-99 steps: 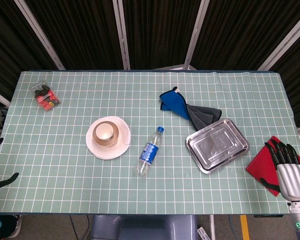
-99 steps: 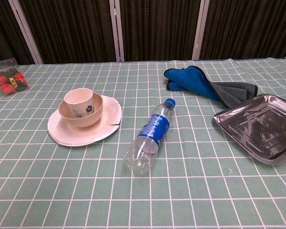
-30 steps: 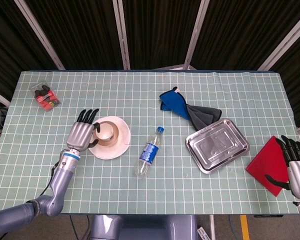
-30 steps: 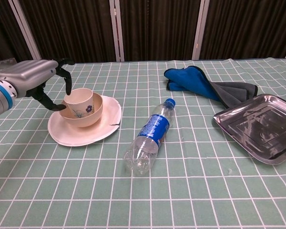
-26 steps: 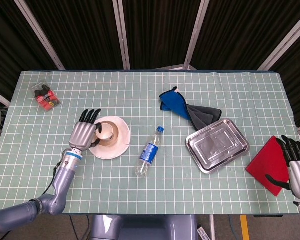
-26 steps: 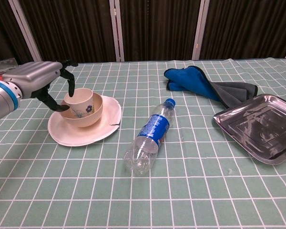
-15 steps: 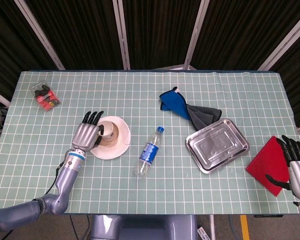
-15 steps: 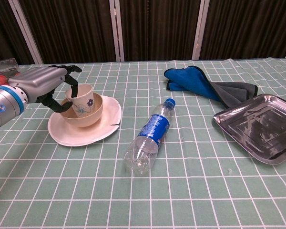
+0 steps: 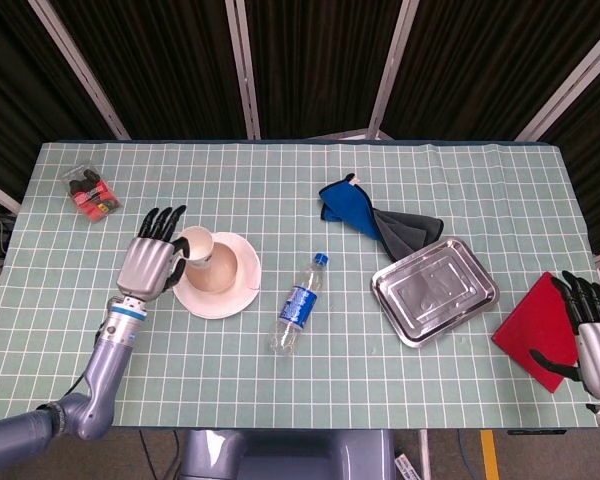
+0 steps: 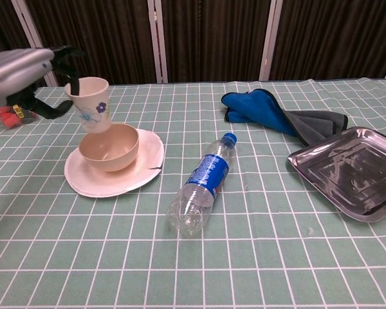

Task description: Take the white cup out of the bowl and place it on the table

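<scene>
From the head view, my left hand point(image 9: 148, 266) had the cup point(image 9: 196, 246) pinched at its rim, fingers curled around it, the cup tilted and hanging over the left edge of the bowl point(image 9: 216, 272). The bowl sat on a plate point(image 9: 242, 290). Left of the bowl the table point(image 9: 60, 300) lay open as far as its near and left edges, with only a small packet point(image 9: 90, 192) far up-left of the bowl. Right of the bowl lay a bottle point(image 9: 299, 303) on its side, then a tray point(image 9: 434, 291), with blue and grey cloths point(image 9: 375, 220) behind them. My right hand point(image 9: 592, 340) was far right of the bowl at the table's edge, fingers spread and holding nothing, beside a red cloth point(image 9: 532, 322).

From the chest view, the cup point(image 10: 92, 103) hung clear above the bowl point(image 10: 109, 147), not touching it, gripped by my left hand point(image 10: 22, 72) near the frame's left edge. The bottle point(image 10: 202, 183) lay near the bowl's right; bare cloth lay in front of the plate point(image 10: 116, 181).
</scene>
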You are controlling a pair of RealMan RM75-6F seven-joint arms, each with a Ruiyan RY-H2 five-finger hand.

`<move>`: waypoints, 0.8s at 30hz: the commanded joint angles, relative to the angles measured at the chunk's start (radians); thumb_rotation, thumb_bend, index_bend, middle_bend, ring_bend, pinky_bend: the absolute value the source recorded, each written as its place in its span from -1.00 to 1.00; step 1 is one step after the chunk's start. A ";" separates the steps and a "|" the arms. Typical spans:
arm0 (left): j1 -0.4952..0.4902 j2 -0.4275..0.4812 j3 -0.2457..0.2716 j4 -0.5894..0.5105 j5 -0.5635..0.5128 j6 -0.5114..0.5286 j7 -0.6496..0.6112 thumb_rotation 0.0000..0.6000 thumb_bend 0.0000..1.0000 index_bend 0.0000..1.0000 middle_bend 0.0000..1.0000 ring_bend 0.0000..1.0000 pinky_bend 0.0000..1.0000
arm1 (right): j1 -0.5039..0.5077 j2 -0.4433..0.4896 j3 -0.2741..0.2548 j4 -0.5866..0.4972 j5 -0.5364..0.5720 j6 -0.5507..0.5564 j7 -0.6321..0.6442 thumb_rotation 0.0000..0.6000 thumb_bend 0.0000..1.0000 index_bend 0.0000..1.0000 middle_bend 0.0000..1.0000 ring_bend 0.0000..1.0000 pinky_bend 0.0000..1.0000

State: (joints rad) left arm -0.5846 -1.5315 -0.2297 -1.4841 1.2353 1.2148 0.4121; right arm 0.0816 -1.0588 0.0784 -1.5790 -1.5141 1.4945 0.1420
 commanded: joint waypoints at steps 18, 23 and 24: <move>0.162 0.056 0.096 0.253 0.016 0.018 -0.280 1.00 0.07 0.15 -0.96 -1.00 -1.00 | 0.000 -0.018 -0.008 -0.015 -0.014 0.004 -0.056 1.00 -0.93 -0.89 -1.00 -1.00 -1.00; 0.136 -0.014 0.085 0.328 0.018 -0.010 -0.290 1.00 0.07 0.15 -0.95 -1.00 -1.00 | 0.001 -0.015 -0.006 -0.013 -0.011 0.003 -0.047 1.00 -0.93 -0.89 -1.00 -1.00 -1.00; 0.128 -0.031 0.080 0.343 0.020 -0.015 -0.291 1.00 0.07 0.15 -0.95 -1.00 -1.00 | 0.001 -0.014 -0.006 -0.012 -0.011 0.003 -0.045 1.00 -0.93 -0.89 -1.00 -1.00 -1.00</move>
State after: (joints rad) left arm -0.4412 -1.5364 -0.1423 -1.1634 1.2540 1.2143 0.1270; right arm 0.0822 -1.0736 0.0722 -1.5914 -1.5252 1.4977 0.0966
